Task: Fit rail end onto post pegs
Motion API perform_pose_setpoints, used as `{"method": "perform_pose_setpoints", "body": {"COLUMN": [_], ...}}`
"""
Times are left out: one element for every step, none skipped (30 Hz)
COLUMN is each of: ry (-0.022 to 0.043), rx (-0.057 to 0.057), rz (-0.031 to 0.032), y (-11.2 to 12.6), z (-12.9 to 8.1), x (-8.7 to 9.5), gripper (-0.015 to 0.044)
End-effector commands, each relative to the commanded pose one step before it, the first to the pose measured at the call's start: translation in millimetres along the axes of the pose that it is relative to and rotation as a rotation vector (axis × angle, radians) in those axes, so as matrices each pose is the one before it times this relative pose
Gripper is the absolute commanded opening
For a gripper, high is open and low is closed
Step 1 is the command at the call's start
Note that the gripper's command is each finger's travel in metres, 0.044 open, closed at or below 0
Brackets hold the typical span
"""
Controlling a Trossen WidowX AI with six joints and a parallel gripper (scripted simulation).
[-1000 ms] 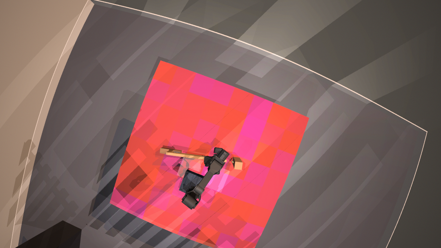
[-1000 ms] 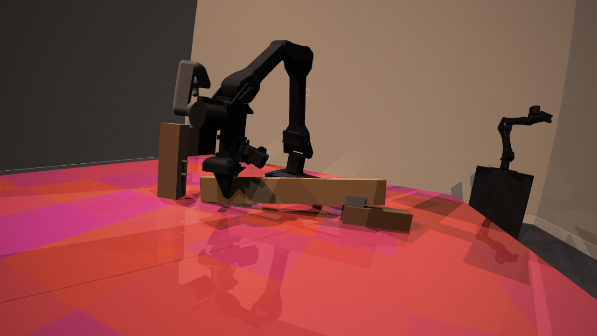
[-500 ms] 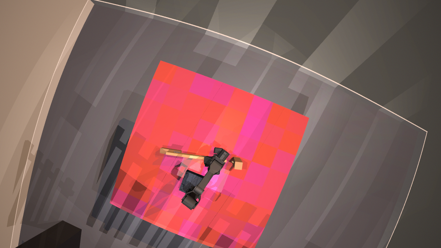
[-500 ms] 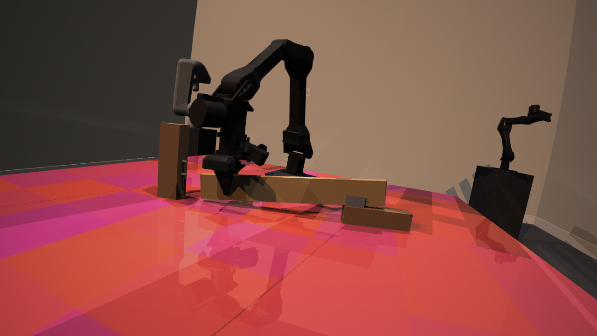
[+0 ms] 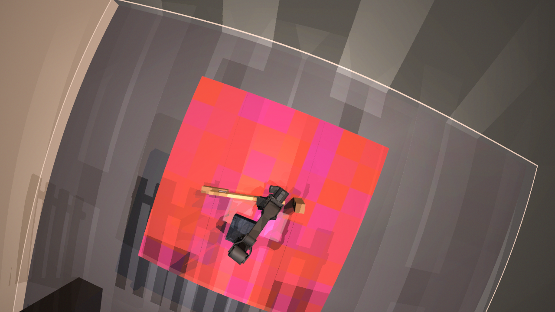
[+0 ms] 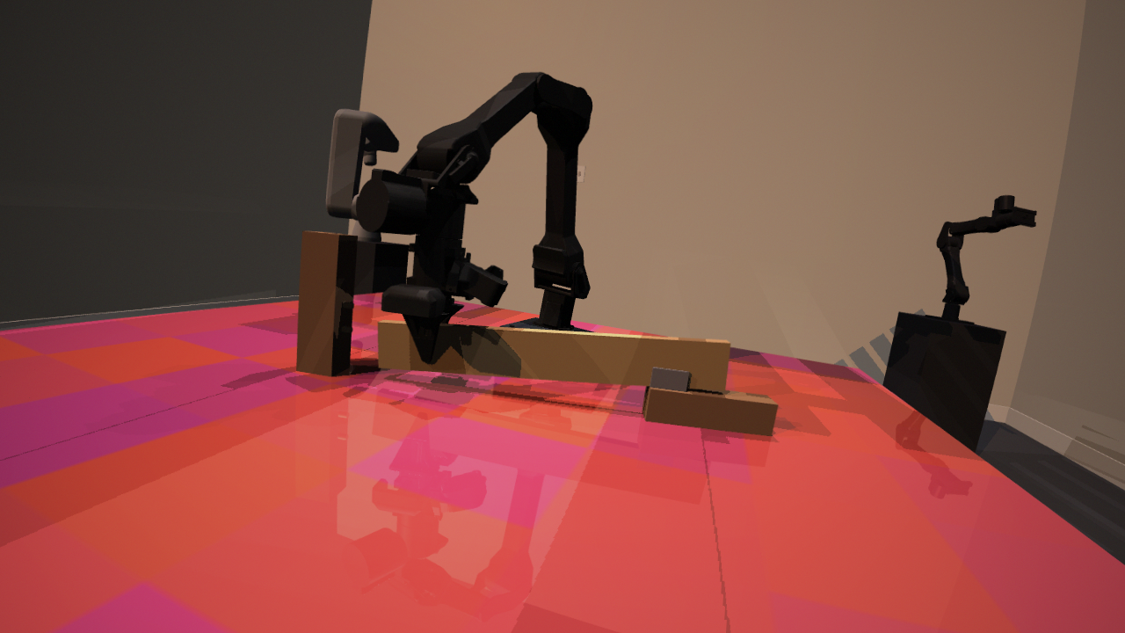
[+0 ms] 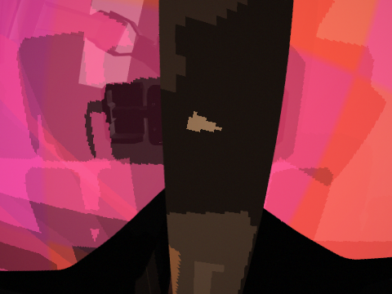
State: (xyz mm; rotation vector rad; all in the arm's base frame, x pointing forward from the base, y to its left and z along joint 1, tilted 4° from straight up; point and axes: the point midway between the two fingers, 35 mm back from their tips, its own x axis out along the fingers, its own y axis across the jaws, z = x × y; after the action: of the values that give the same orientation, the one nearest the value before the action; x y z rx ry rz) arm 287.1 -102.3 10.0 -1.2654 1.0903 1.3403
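Note:
The long wooden rail [image 5: 236, 195] [image 6: 590, 358] [image 7: 218, 60] lies across the red and pink table. Its far end lies just behind the low footboard block, not in the grey bracket [image 6: 670, 378]. Its near end stops a short gap away from the upright wooden post [image 6: 322, 307] [image 5: 299, 205]. My gripper [image 6: 428, 346] [image 5: 270, 199] [image 7: 198, 194] comes down from above and is shut on the rail close to its near end. In the wrist view the rail runs between the fingers in dark shadow. I cannot make out the pegs or the holes.
The arm's base [image 5: 238, 225] stands behind the rail, near its middle. A second black arm [image 6: 975, 228] on a black pedestal [image 6: 939, 374] stands off the table at the right. A dark box [image 5: 66, 298] sits on the floor at the lower left.

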Motion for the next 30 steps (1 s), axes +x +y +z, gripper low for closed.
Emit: {"method": "perform_pose_setpoints", "body": {"ry": [0.00059, 0.00000, 0.00000, 0.00000, 0.00000, 0.00000, 0.00000, 0.00000, 0.00000, 0.00000, 0.00000, 0.00000, 0.00000, 0.00000, 0.00000, 0.00000, 0.00000, 0.00000, 0.00000, 0.00000, 0.00000, 0.00000, 0.00000, 0.00000, 0.00000, 0.00000, 0.00000, 0.00000, 0.00000, 0.00000], "rx": [-0.0020, 0.0000, 0.0000, 0.0000, 0.0000, 0.0000, 0.0000, 0.0000, 0.0000, 0.0000, 0.0000, 0.0000, 0.0000, 0.0000, 0.0000, 0.0000, 0.0000, 0.0000, 0.0000, 0.0000, 0.0000, 0.0000, 0.0000, 0.0000, 0.0000, 0.0000, 0.0000, 0.0000, 0.0000, 0.0000], "rz": [-0.01330, -0.00001, 0.00000, 0.00000, 0.00000, 0.00000, 0.00000, 0.00000, 0.00000, 0.00000, 0.00000, 0.00000, 0.00000, 0.00000, 0.00000, 0.00000, 0.00000, 0.00000, 0.00000, 0.00000, 0.00000, 0.00000, 0.00000, 0.00000, 0.00000, 0.00000, 0.00000, 0.00000, 0.00000, 0.00000], "y": [-2.88, -0.05, -0.05, -0.04, -0.04, -0.04, -0.03, -0.03, -0.03, -0.03, -0.03, -0.02, -0.02, -0.02, -0.02, -0.02, -0.02, -0.02, -0.02, -0.01, -0.01, -0.01, -0.01, -0.01, -0.01, -0.02, -0.02, -0.02, -0.02, -0.02], "z": [0.03, 0.00, 0.00, 0.00, 0.00, 0.00, 0.00, 0.00, 0.00, 0.00, 0.00, 0.00, 0.00, 0.00, 0.00, 0.00, 0.00, 0.00, 0.00, 0.00, 0.00, 0.00, 0.00, 0.00, 0.00, 0.00, 0.00, 0.00, 0.00, 0.00], "x": [-6.53, -0.50, -0.50, -0.50, -0.50, -0.50, -0.50, -0.50, -0.50, -0.50, -0.50, -0.50, -0.50, -0.50, -0.50, -0.50, -0.50, -0.50, -0.50, -0.50, -0.50, -0.50, -0.50, -0.50, -0.50, -0.50, -0.50, -0.50, -0.50, -0.50], "gripper": [0.0000, 0.0000, 0.0000, 0.0000, 0.0000, 0.0000, 0.0000, 0.0000, 0.0000, 0.0000, 0.0000, 0.0000, 0.0000, 0.0000, 0.0000, 0.0000, 0.0000, 0.0000, 0.0000, 0.0000, 0.0000, 0.0000, 0.0000, 0.0000, 0.0000, 0.0000, 0.0000, 0.0000, 0.0000, 0.0000]}}
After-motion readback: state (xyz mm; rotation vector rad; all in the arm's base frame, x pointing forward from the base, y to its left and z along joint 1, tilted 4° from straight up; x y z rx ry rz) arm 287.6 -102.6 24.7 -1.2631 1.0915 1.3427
